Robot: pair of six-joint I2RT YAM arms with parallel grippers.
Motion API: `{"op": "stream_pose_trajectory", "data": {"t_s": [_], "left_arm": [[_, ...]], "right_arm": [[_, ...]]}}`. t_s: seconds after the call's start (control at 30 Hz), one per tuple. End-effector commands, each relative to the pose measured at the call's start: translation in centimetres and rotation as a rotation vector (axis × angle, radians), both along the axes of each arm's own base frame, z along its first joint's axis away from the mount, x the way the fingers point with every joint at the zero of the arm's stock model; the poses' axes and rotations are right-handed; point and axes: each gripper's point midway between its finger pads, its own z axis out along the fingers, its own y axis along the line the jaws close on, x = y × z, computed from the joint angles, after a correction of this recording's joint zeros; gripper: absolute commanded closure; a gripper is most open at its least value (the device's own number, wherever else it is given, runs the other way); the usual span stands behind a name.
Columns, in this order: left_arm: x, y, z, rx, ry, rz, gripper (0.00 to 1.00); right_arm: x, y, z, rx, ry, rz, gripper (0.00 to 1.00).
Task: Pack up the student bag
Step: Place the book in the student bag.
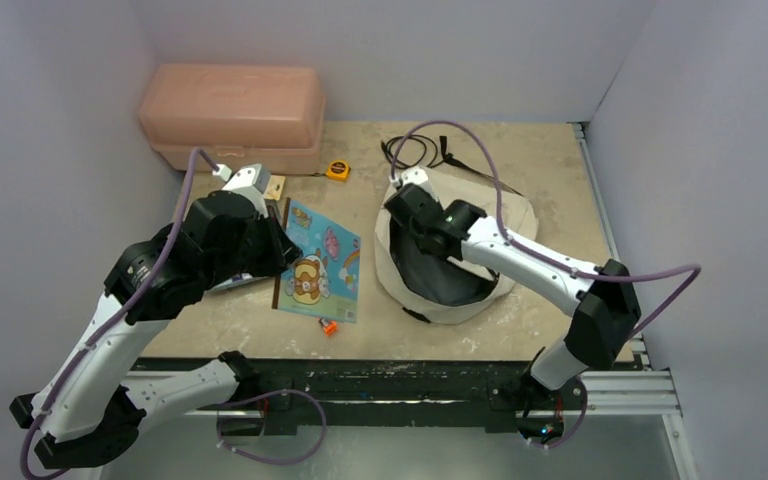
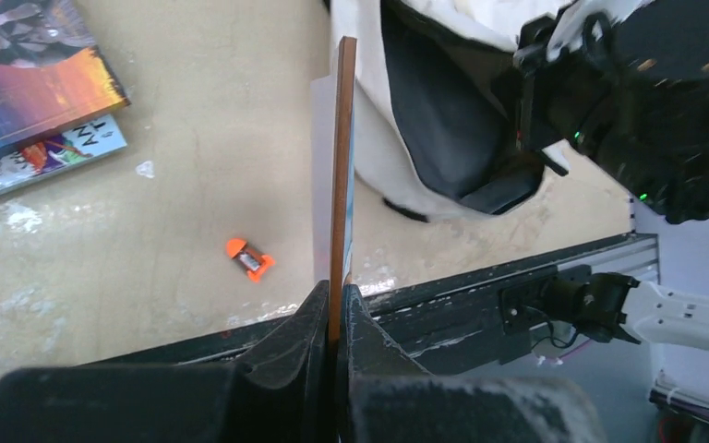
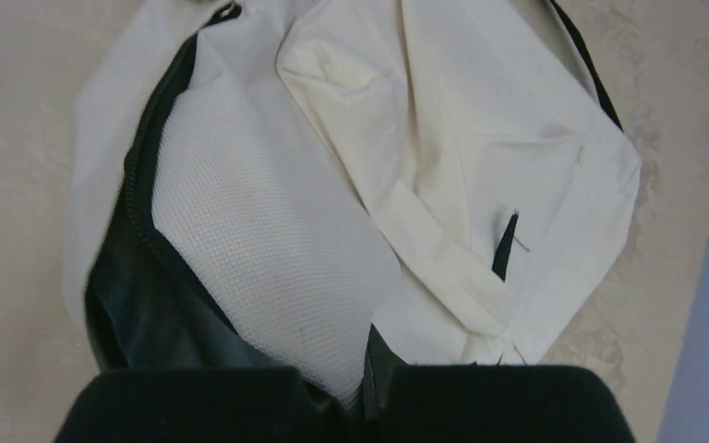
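Bag (image 1: 438,283): cream fabric, black lining, black zipper, mouth gaping; lies slumped on right half of worktop (image 1: 545,150). Right hand (image 3: 365,392) clamped on its white mesh panel. Left hand (image 2: 337,318) clamped on book (image 2: 342,166) edge.

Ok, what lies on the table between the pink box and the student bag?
A small yellow tape measure sits there, nearer the pink box than the student bag. Only the top external view shows it.

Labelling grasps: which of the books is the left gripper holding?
The thin teal cartoon-cover book, pinched at its edge by the left gripper. The sunset-cover book and the book partly under it lie flat on the table, untouched.
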Motion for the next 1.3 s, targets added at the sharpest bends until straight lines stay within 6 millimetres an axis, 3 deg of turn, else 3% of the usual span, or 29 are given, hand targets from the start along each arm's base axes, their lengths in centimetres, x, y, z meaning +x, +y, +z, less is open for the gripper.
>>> {"op": "stream_pose_trajectory", "data": {"t_s": [0.0,0.27,0.37,0.5,0.63,0.83,1.07,1.2,1.27], "left_arm": [[1.4,-3.9,3.7,-0.223,-0.046,-0.019,1.0],[2.4,-7.6,9.2,-0.491,-0.095,-0.068,1.0],[2.9,-8.1,9.3,-0.551,-0.074,-0.029,1.0],[3.4,-7.5,7.0,-0.578,-0.031,0.06,1.0],[3.1,-7.9,5.0,-0.605,0.012,0.04,1.0],[2.3,-10.8,3.2,-0.646,0.113,-0.109,1.0],[3.1,-14.8,2.4,-0.729,0.2,-0.261,1.0],[5.2,-13.7,0.3,-0.693,0.184,-0.153,1.0],[6.6,-12.1,-2.6,-0.649,0.208,-0.038,1.0]], "right_arm": [[-0.3,3.4,5.1,0.275,0.078,-0.018,1.0],[1.2,4.9,8.0,0.504,0.164,-0.022,1.0],[1.7,5.9,8.5,0.564,0.177,-0.032,1.0],[3.1,6.0,9.7,0.685,0.168,-0.085,1.0],[4.3,5.5,10.8,0.718,0.136,-0.121,1.0],[4.9,5.8,10.6,0.763,0.161,-0.097,1.0],[4.8,6.0,9.2,0.754,0.191,-0.1,1.0],[4.9,6.2,9.4,0.761,0.186,-0.097,1.0],[5.0,6.2,9.5,0.761,0.185,-0.098,1.0]]}}
